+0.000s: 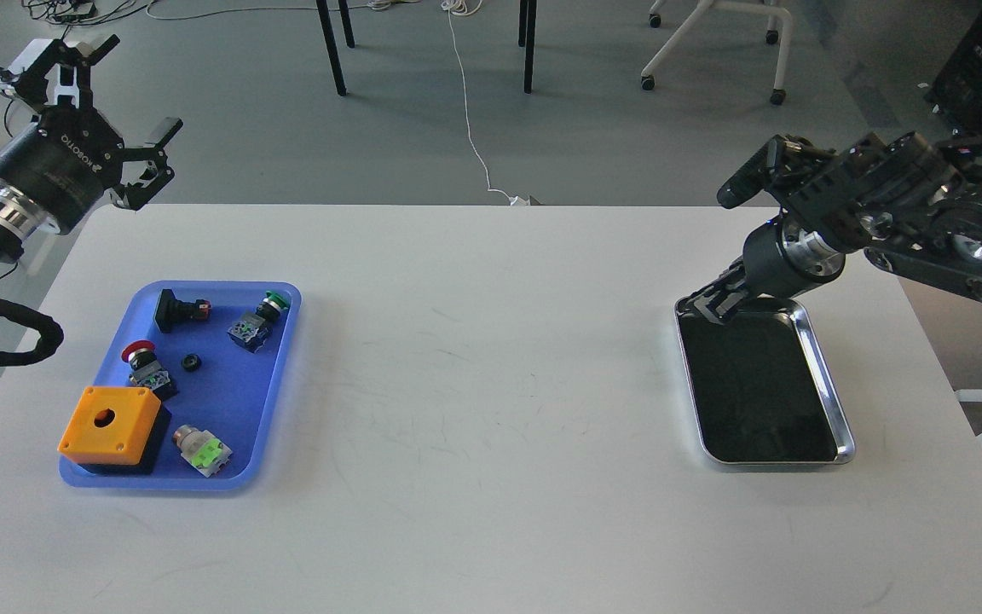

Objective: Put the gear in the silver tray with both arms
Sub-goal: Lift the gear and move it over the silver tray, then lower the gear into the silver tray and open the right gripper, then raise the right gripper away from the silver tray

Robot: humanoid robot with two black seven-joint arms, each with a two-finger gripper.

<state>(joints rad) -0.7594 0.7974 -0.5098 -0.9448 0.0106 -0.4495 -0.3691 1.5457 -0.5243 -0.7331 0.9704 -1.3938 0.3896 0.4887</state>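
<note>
The silver tray [776,462] lies on the right of the white table, its dark floor bare. A small black ring-shaped part, the gear [192,362], lies in the blue tray [231,401] on the left. My left gripper [103,102] is open and empty, held above the table's far left corner, well behind the blue tray. My right gripper [707,304] points down at the silver tray's far left corner. Its fingers are small and dark, so I cannot tell them apart. Nothing shows in it.
The blue tray also holds an orange box [110,424] on a black base, a red-capped button [140,358], green-capped switches [259,320] and a black part [176,309]. Chair and table legs stand on the floor beyond the table.
</note>
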